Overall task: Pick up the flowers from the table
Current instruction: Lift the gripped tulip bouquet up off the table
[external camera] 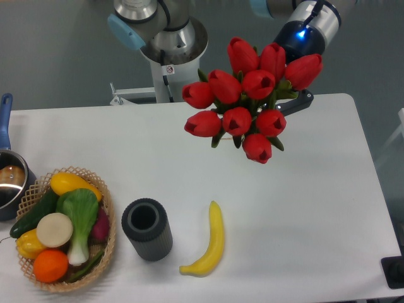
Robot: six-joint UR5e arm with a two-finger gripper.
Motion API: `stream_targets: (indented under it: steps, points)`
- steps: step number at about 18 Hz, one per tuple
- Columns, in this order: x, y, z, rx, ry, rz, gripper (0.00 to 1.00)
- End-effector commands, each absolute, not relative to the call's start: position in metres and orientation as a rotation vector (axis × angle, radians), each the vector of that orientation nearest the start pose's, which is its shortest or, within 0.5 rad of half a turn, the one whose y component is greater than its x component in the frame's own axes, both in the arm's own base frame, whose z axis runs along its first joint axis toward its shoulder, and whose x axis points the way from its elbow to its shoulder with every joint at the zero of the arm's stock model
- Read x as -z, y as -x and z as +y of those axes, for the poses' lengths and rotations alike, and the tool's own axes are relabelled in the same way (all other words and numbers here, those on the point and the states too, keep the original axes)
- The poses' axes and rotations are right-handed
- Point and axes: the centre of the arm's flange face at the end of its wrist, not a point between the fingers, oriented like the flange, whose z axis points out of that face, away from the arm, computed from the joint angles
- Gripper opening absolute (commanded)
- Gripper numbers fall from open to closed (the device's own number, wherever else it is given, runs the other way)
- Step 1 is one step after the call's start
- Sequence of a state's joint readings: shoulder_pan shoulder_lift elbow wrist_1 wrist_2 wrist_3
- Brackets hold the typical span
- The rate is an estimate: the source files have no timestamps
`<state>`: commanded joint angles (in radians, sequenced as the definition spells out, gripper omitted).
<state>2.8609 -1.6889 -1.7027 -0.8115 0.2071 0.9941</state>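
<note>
**Ana:** Nearest the lens, what did you log?

**Ben:** Yellow banana at about six o'clock, a dark ribbed cylinder just to its nine o'clock side, and a woven basket of vegetables at eight o'clock. None of them touched the task's thing.

**Ana:** And the flowers?

**Ben:** The flowers were at roughly one o'clock in the frame, heads turned toward the camera, appearing to be held up off the table rather than lying on it. The blooms hid the stems almost entirely.

**Ana:** So the gripper?

**Ben:** The gripper sat behind the bunch on its three o'clock side, with only a dark finger showing past the blooms. I could not tell how the jaws stood; probably they were clamped on the stems, since nothing else seemed to hold the bunch up, but the tulips covered the contact.

**Ana:** Long axis?

**Ben:** It ran nearly along the line of sight, blooms nearest us, stems pointing away and toward the wrist at one o'clock. I judged the pickup mostly done; any further lift would depend on that hidden grip near the stems staying firm.
</note>
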Motion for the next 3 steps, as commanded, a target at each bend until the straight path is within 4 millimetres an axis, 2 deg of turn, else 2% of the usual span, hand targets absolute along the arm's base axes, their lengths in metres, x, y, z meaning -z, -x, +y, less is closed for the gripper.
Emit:
stream_targets:
  steps: [3]
  points:
    - [-0.5191,0.4431,0.3671,0.171,1.750,0.106,0.20]
